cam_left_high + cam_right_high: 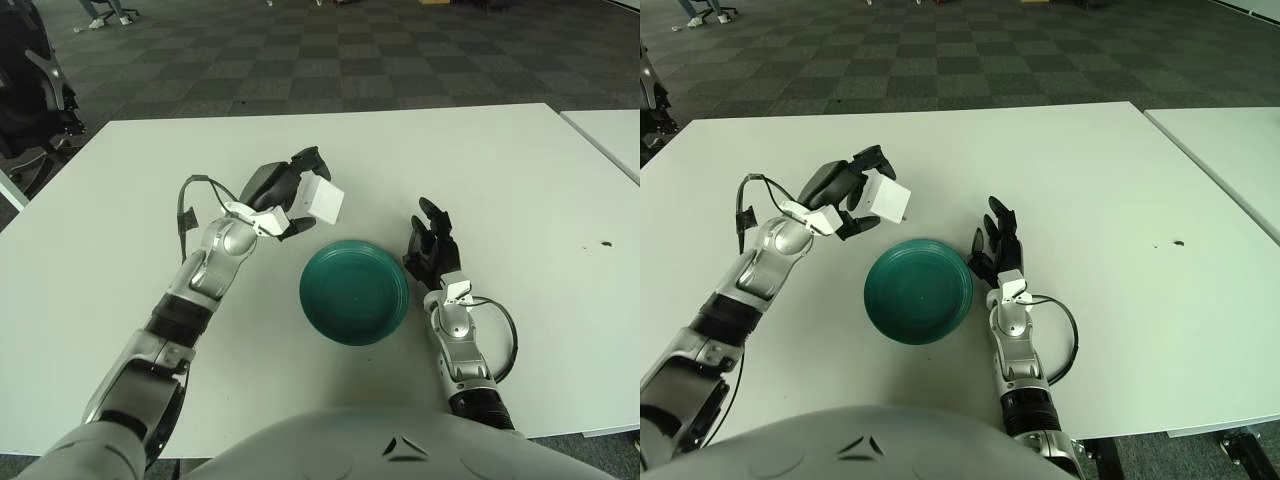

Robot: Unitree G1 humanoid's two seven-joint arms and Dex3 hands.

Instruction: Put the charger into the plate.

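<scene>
A white cube charger is held in my left hand, whose fingers are curled around it. The hand holds it above the table, just up and left of the plate's rim. The plate is a round dark green dish on the white table. My right hand shows just right of the plate, fingers spread and holding nothing. The same scene shows in the right eye view, with the charger up and left of the plate.
The white table fills the view. A second white table stands at the right. A small dark speck lies at the right side. A dark chair stands off the far left corner.
</scene>
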